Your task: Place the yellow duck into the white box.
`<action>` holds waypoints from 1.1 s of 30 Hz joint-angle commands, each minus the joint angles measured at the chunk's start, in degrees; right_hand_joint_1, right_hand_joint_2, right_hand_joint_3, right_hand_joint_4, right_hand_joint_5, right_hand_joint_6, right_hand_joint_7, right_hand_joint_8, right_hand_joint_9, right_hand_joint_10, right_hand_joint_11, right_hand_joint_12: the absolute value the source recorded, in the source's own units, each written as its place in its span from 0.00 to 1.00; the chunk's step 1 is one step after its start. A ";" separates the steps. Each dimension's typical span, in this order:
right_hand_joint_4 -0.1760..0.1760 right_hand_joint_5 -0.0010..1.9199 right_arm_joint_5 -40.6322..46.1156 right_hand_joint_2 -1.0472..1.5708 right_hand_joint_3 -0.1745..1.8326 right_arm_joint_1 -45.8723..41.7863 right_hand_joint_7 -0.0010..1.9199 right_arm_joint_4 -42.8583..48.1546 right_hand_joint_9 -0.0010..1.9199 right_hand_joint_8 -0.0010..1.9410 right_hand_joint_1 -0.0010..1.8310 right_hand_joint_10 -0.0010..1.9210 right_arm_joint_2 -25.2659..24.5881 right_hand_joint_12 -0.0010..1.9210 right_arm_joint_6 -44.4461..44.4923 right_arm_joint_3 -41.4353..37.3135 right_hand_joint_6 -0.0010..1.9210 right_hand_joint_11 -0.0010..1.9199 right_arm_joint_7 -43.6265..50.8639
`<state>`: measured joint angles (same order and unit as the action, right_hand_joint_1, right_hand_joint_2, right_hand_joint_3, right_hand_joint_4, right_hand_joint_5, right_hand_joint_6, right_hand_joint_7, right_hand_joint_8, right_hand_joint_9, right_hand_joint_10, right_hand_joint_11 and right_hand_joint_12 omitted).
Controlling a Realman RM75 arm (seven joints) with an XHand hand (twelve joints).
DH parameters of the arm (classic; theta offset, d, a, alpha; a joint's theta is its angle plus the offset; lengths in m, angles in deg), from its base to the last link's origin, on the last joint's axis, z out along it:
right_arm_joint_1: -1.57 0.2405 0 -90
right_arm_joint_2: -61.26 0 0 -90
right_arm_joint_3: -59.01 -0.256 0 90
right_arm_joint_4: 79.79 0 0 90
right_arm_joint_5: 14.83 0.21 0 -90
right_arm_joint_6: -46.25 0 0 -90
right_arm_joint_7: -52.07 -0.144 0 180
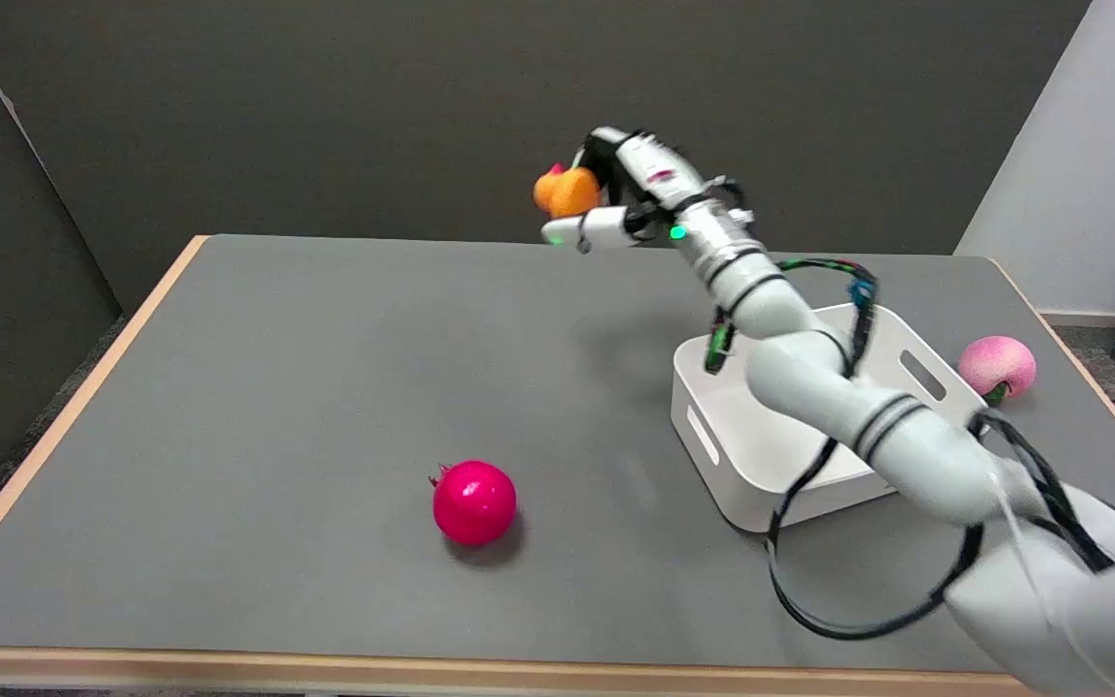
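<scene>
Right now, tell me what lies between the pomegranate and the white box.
Only bare grey table between pomegranate and white box, in the head view.

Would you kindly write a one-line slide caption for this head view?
Right hand holds the yellow duck aloft over the table, left of the white box.

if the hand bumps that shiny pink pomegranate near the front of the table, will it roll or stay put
The pomegranate looks nearly round, so it would probably roll on the flat table. Its glossy skin suggests hard, slippery plastic. The small crown at its upper left might stop it early.
</scene>
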<state>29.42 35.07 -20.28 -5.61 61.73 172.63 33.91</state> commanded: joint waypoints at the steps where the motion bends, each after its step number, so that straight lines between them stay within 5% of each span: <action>1: 0.06 0.24 13.55 0.89 0.15 -38.68 0.38 32.56 0.38 0.85 0.62 0.92 12.34 1.00 34.20 -22.05 0.83 0.05 13.79; 13: 0.13 0.26 21.05 0.88 0.18 -55.34 0.39 27.30 0.39 0.85 0.61 0.94 12.67 1.00 51.43 -21.23 0.82 0.06 14.42; 27: 0.03 0.26 29.19 0.88 0.17 -49.96 0.40 16.32 0.41 0.84 0.63 0.94 13.92 1.00 49.25 -10.45 0.81 0.06 14.42; 33: 0.11 0.26 28.71 0.87 0.20 -46.80 0.39 11.85 0.41 0.84 0.62 0.94 12.89 1.00 49.19 -4.13 0.82 0.07 14.20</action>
<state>52.28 -12.43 0.48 6.57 107.33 158.02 47.24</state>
